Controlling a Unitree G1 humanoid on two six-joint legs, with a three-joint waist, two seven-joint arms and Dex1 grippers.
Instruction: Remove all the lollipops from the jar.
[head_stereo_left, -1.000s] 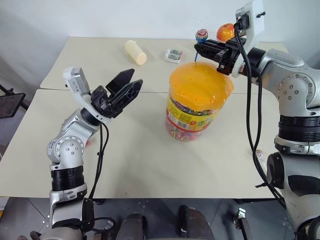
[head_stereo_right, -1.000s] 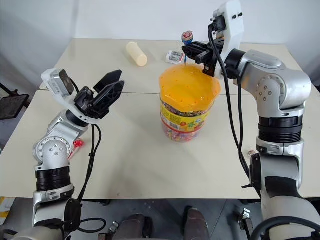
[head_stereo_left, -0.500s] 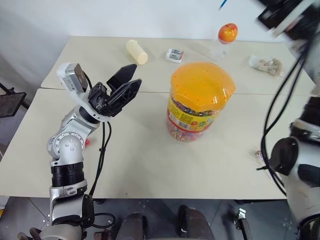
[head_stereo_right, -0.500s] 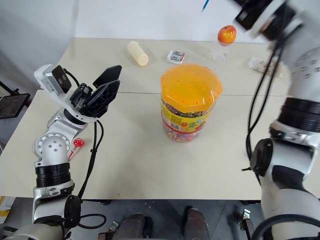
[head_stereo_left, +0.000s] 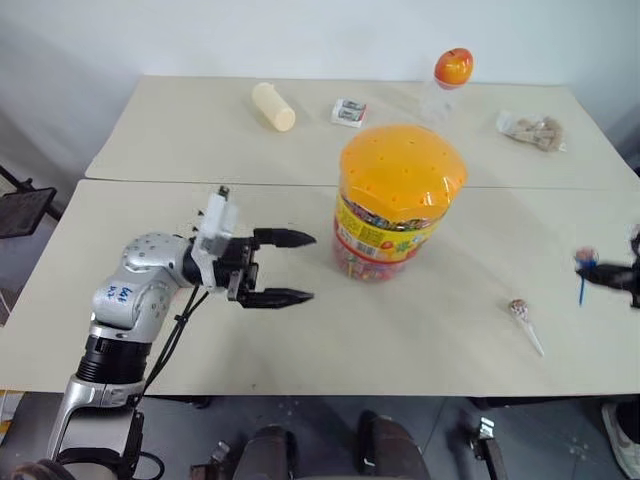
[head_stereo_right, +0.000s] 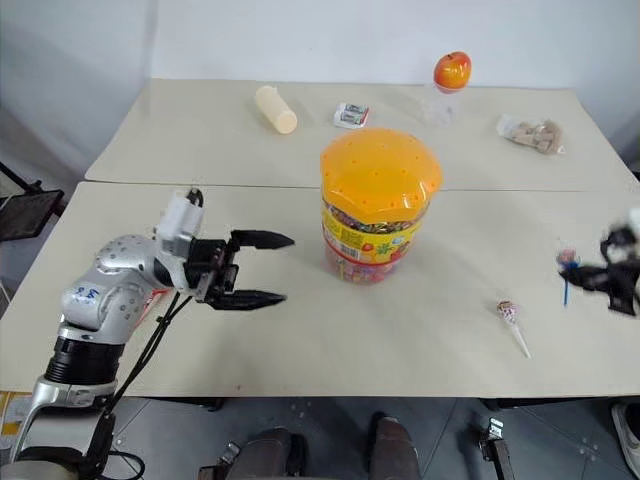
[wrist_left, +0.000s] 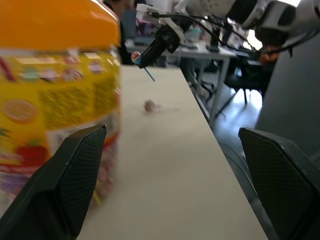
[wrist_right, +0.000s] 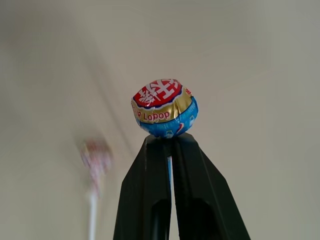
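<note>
Blue-stick lollipop (wrist_right: 164, 107): lifted from jar (head_stereo_left: 400, 200) to worktop's (head_stereo_left: 300, 330) right edge.
Right hand (wrist_right: 170, 142): clamped on its stick.
Left hand (head_stereo_left: 300, 267): spread wide, empty.

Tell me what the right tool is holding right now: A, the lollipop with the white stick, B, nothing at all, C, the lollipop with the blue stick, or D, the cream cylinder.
C: the right tool is shut on the blue stick lollipop, gripping just under its head.

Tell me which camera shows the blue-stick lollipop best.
The right wrist view: the lollipop sits close up, its stick pinched by the right fingers. The eye views and left wrist view show it small and far off.
</note>
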